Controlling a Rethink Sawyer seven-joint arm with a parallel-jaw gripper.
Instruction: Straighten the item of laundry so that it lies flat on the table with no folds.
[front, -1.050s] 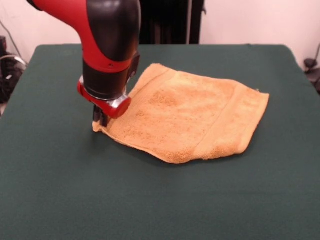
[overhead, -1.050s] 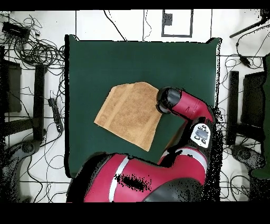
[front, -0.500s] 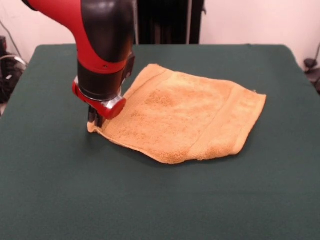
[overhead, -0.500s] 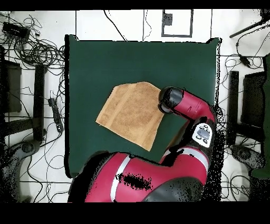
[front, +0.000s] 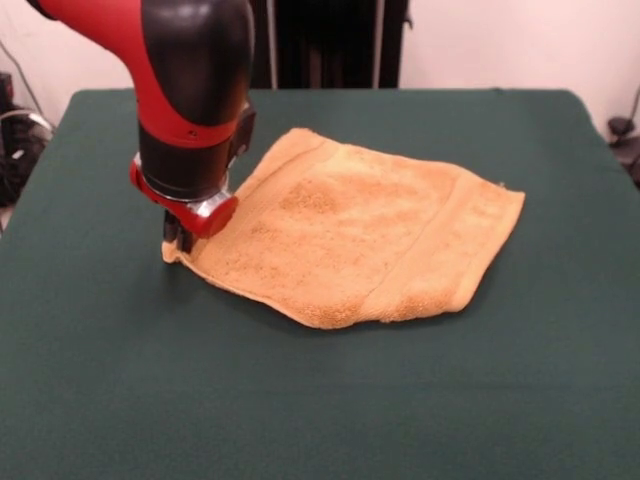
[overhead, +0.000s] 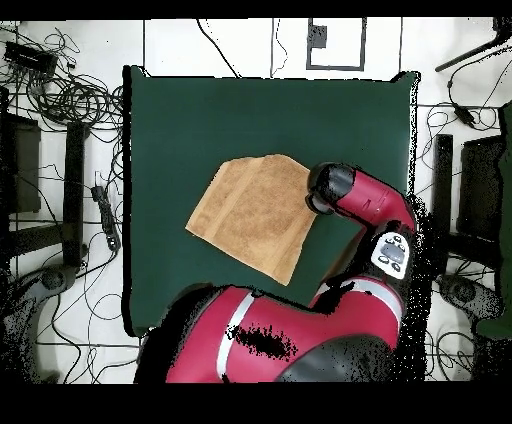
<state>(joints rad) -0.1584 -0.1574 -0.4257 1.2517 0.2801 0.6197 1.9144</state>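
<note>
Mustard terry towel sits roughly mid-surface, on the dark green surface, rotated so its edges run diagonal to the surface edges. Overhead view shows it as a skewed quadrilateral, well inside the green on all sides.

Tool is down at the towel's corner on the picture-left in the front view, right at cloth level. It looks clamped on that corner, but the wrist housing covers most of it, so I can't tell the jaw state for sure.

Step in hand, my read: corner drag, pulling the cloth taut from that corner to spread it.

Flatness: not there yet. The near edge in the front view looks thick and rolled, as if doubled under, and the picture-right end reads the same. A woven band shows near that end.

Next move, my judgement: keep the pull low and in the cloth plane so the corner doesn't lift and flop over. The doubled near edge then likely needs its own grasp, peeled outward away from the towel's centre.
</note>
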